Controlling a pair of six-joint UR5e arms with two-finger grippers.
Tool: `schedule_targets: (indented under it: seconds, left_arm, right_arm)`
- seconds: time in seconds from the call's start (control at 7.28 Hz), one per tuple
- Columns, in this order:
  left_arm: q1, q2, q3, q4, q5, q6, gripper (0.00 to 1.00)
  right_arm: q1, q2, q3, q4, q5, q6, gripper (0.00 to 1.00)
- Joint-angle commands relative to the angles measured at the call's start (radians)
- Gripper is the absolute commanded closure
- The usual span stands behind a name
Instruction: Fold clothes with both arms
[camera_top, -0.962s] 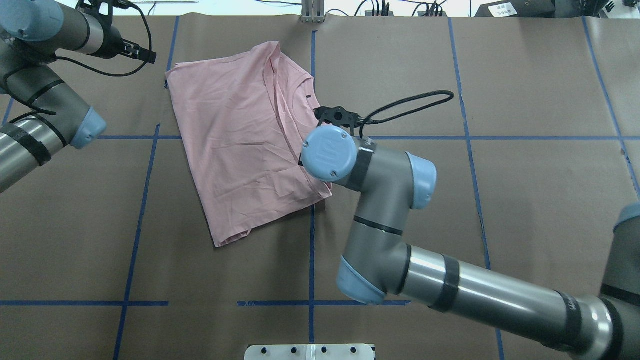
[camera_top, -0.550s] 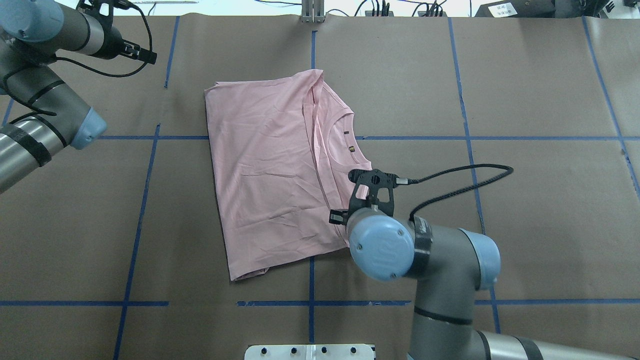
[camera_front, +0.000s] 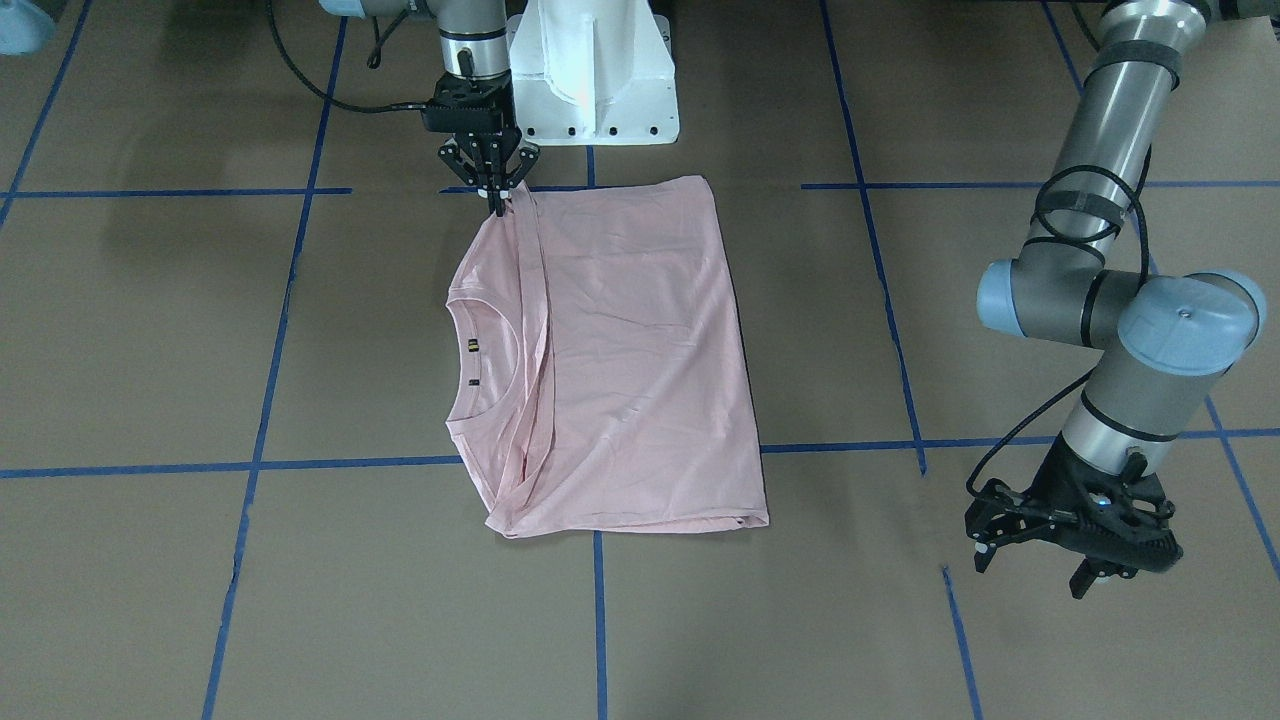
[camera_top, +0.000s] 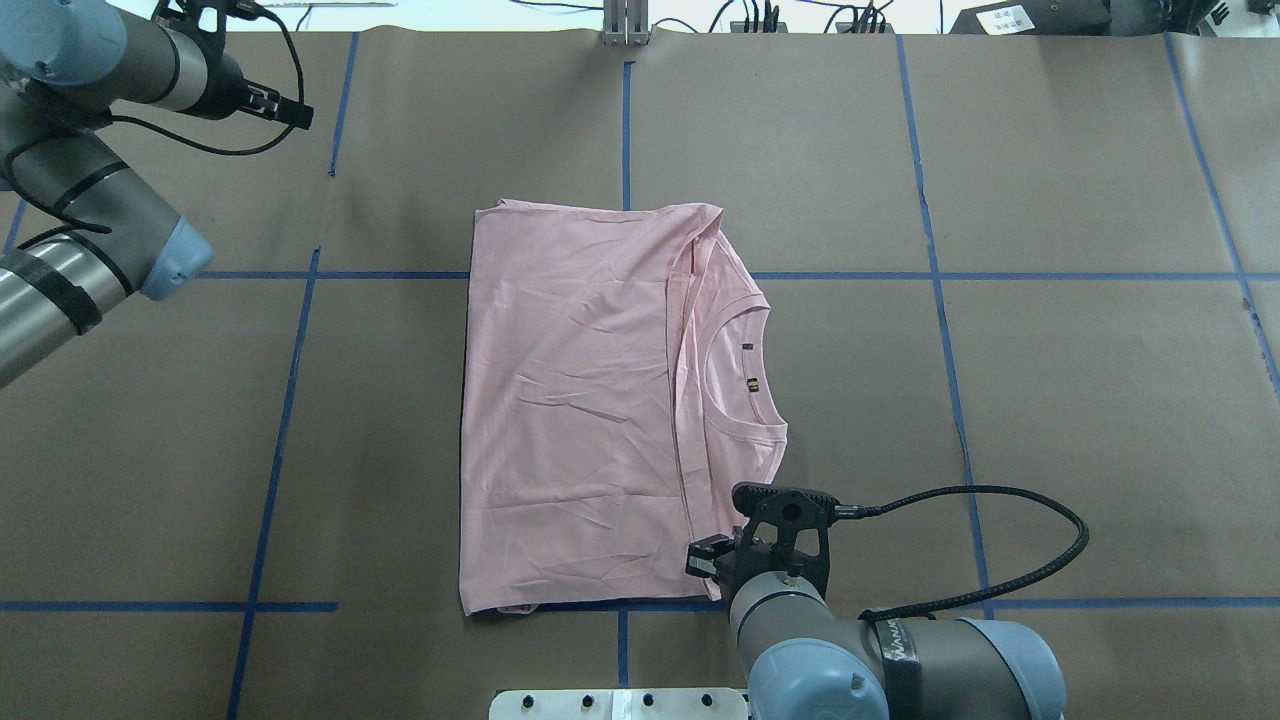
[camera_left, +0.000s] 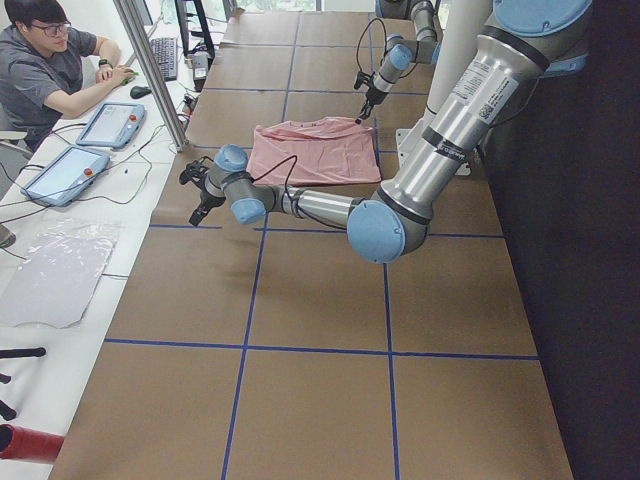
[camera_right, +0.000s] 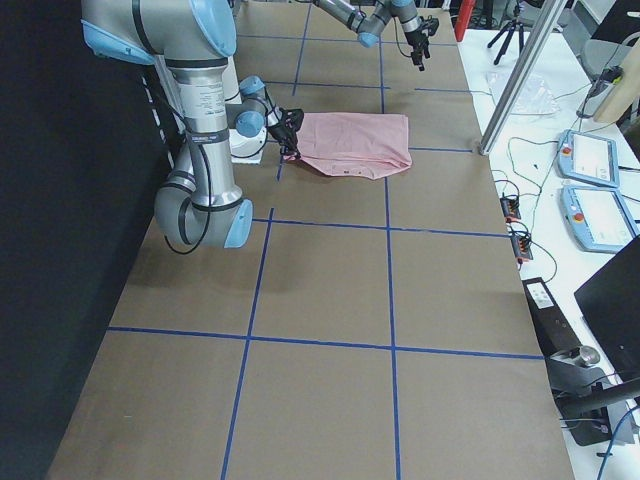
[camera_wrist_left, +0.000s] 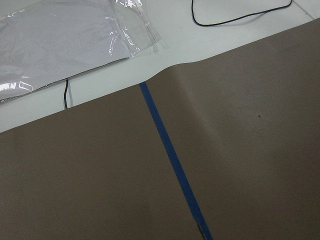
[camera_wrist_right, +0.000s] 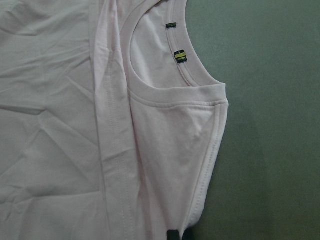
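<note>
Tool of the left arm (camera_front: 1032, 570), seemingly spread, hangs well apart from the pale pink short-sleeved cotton T-shirt (camera_top: 570, 400), folded flat on the brown paper-covered worktop (camera_top: 1050, 380); right tool (camera_front: 497, 203) clenches its robot-side, collar-end corner.

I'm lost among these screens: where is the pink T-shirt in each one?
Front-facing: T-shirt at centre.
Overhead: T-shirt at centre.
Exterior left: T-shirt top middle, small.
Exterior right: T-shirt top middle, small.
Left wrist: not in it.
Right wrist: T-shirt fills left.
Shared landmark: right gripper pinching a corner.
</note>
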Motion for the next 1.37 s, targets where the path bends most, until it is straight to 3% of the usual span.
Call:
schedule_targets:
  seconds: [0.0,0.55,0.82,0.96,1.24]
  left_arm:
    - [0.002,0.000,0.000,0.000,0.000,0.000,0.00]
    - [0.002,0.000,0.000,0.003,0.000,0.000,0.00]
    - [0.002,0.000,0.001,0.003,0.000,0.000,0.00]
    - [0.002,0.000,0.000,0.003,0.000,0.000,0.00]
    - [0.003,0.000,0.000,0.003,0.000,-0.002,0.00]
  right_arm:
    - [-0.010,0.008,0.005,0.000,-0.001,-0.006,0.00]
    - [0.043,0.081,-0.030,-0.006,0.100,-0.366,0.01]
    - [0.040,0.100,-0.047,-0.066,0.152,-0.489,0.35]
    - [0.025,0.091,-0.046,-0.077,0.162,-0.521,0.48]
    - [-0.004,0.087,-0.043,-0.078,0.168,-0.529,0.57]
